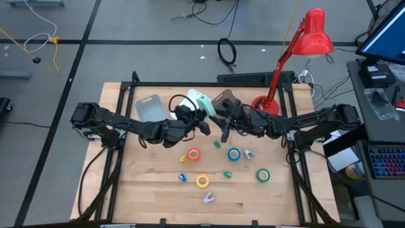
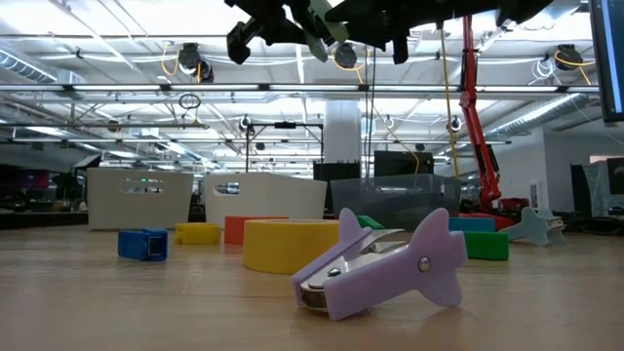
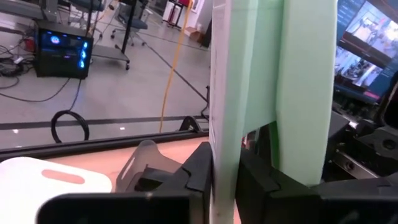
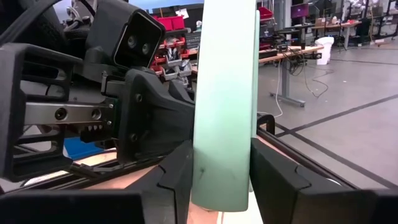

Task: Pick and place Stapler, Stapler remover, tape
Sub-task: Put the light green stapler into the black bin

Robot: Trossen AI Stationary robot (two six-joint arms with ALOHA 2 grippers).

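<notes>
My left tool (image 1: 204, 120) and right tool (image 1: 223, 122) both pinch the mint stapler (image 1: 204, 102) above the table's (image 1: 152, 190) twelve o'clock side; its long axis runs between them.

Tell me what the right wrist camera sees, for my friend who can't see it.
A tall pale green stapler stands upright between the right gripper and its two dark jaws, which press its sides. The left gripper is close behind it, with a workshop room beyond.

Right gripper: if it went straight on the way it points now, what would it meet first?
Probably the left gripper, just beyond the pale green stapler that the right gripper has between its fingers; depth is unclear.
</notes>
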